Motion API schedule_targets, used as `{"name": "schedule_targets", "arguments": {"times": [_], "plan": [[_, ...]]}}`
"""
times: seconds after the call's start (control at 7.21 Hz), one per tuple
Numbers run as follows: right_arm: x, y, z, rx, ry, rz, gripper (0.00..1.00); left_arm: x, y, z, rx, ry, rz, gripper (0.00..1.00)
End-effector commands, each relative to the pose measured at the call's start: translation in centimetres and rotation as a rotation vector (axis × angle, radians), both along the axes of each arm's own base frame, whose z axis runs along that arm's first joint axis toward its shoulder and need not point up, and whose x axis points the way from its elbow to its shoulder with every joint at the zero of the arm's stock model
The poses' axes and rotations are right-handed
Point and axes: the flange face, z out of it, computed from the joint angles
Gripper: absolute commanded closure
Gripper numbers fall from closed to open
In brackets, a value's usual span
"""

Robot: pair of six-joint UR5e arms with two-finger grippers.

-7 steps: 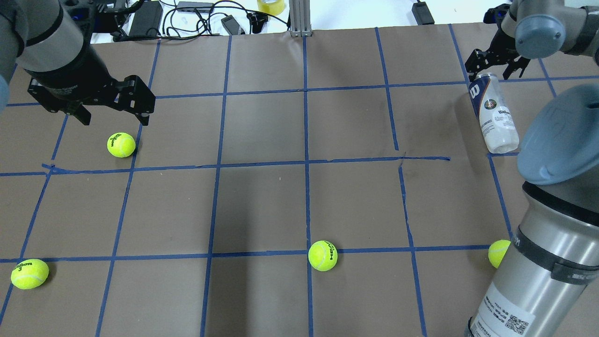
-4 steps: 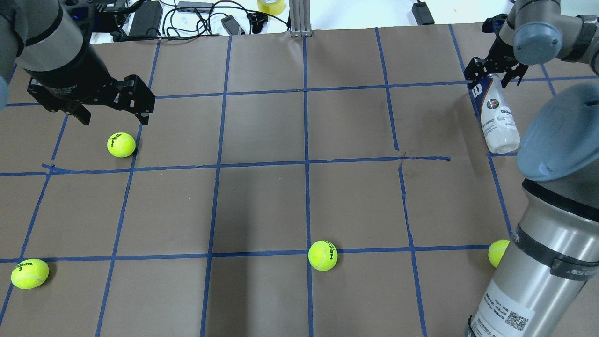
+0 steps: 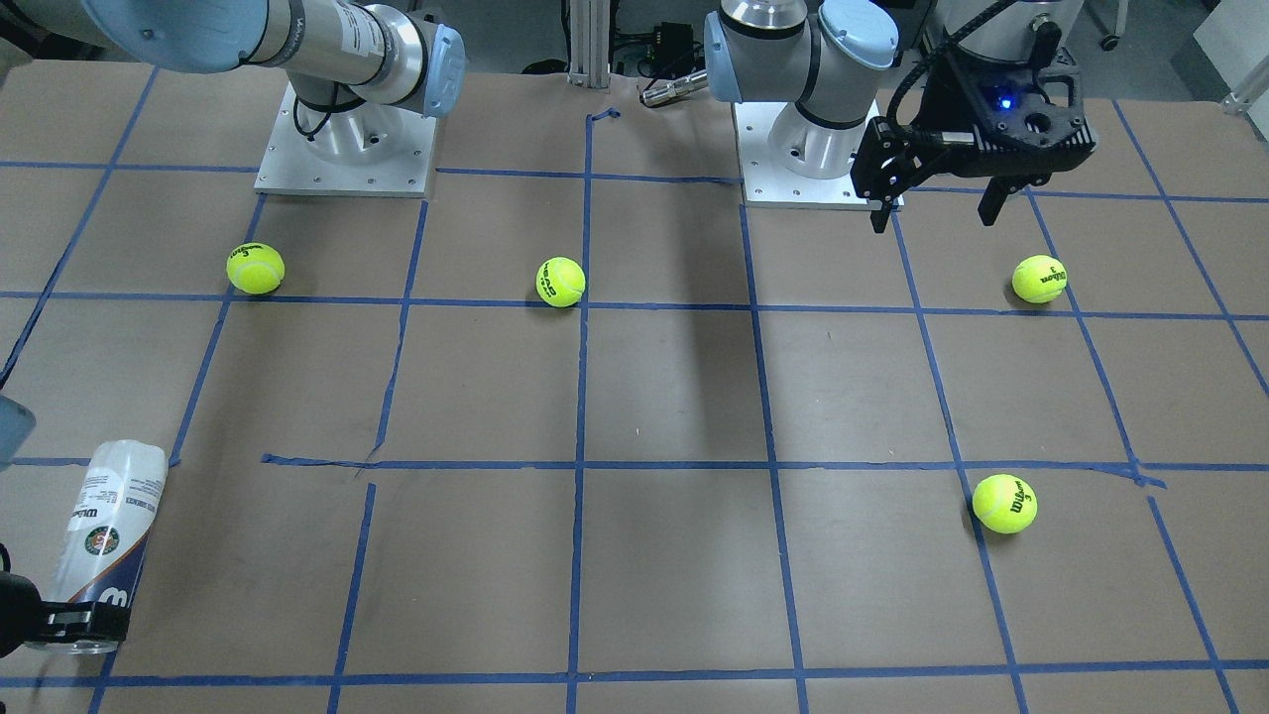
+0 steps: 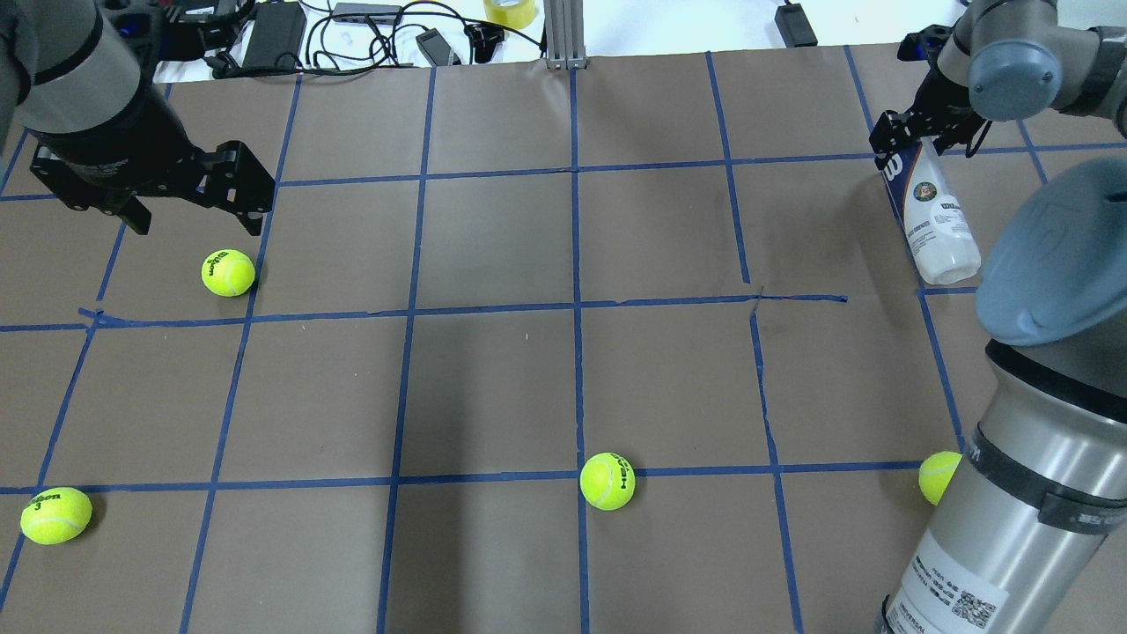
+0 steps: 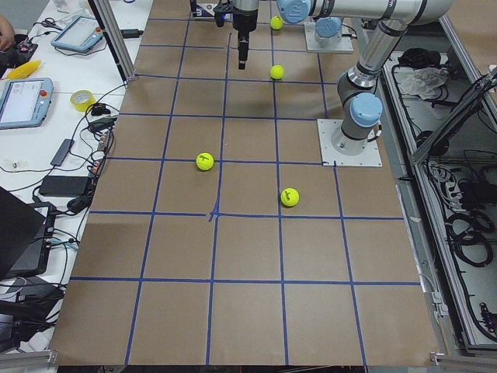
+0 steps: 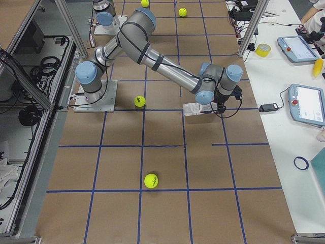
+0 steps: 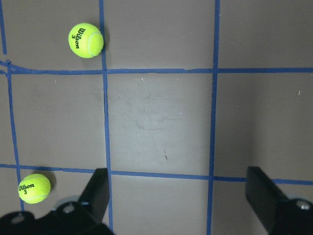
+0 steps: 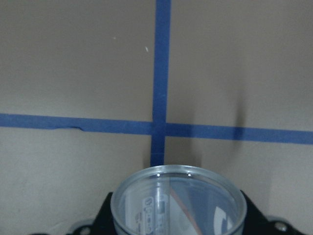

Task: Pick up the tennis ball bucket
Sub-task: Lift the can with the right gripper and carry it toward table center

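Observation:
The tennis ball bucket (image 4: 931, 216) is a clear can with a white-and-navy label. It lies tilted on the brown table at the far right, and also shows in the front view (image 3: 107, 526) and right side view (image 6: 195, 108). My right gripper (image 4: 920, 145) is shut on its silver-rimmed end. The right wrist view shows the can's round mouth (image 8: 178, 205) between the fingers. My left gripper (image 4: 195, 218) is open and empty, hovering above the table just beyond a tennis ball (image 4: 228, 272); its fingers (image 7: 95, 196) stand wide apart.
Three more tennis balls lie on the table: near left (image 4: 55, 515), near centre (image 4: 607, 481), and beside my right arm's base (image 4: 938, 475). Cables, adapters and a tape roll (image 4: 509, 11) lie past the far edge. Blue tape lines grid the brown paper.
My right gripper has closed from open around the can's rim end onto it, and that end has shifted slightly left. My left gripper has drifted a little left.

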Motion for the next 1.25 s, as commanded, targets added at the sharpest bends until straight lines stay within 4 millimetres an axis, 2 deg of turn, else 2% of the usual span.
{"name": "schedule_targets", "arguments": {"times": [0.0, 0.14, 0.28, 0.42, 0.55, 0.83, 0.97, 1.11], "plan": [[7.3, 2.4, 8.2, -0.05, 0.01, 0.154, 0.59, 0.5, 0.1, 0.2, 0.001, -0.007, 0.004, 0.0], [14.7, 5.0, 10.7, -0.045, 0.011, 0.252, 0.61, 0.5, 0.2, 0.2, 0.007, -0.007, -0.005, 0.0], [21.8, 6.8, 10.4, -0.049, 0.007, 0.458, 0.67, 0.6, 0.3, 0.1, 0.02, -0.004, -0.001, 0.0], [27.7, 8.5, 12.0, -0.088, -0.019, 0.588, 0.72, 1.2, 0.2, 0.5, 0.016, -0.004, 0.01, 0.0], [32.9, 10.5, 13.6, -0.114, -0.025, 0.683, 0.72, 3.5, -0.4, 0.9, 0.007, 0.003, 0.037, 0.0], [44.3, 14.8, 14.0, -0.169, -0.006, 0.982, 0.79, 10.2, -1.0, 2.4, -0.006, 0.001, 0.085, 0.0], [49.0, 17.2, 12.9, -0.171, -0.009, 1.086, 0.81, 12.5, -1.0, 2.2, -0.005, 0.021, 0.103, 0.0], [54.3, 19.0, 10.9, -0.233, -0.002, 1.249, 0.83, 14.6, -1.3, 1.6, -0.006, 0.066, 0.091, 0.0]]}}
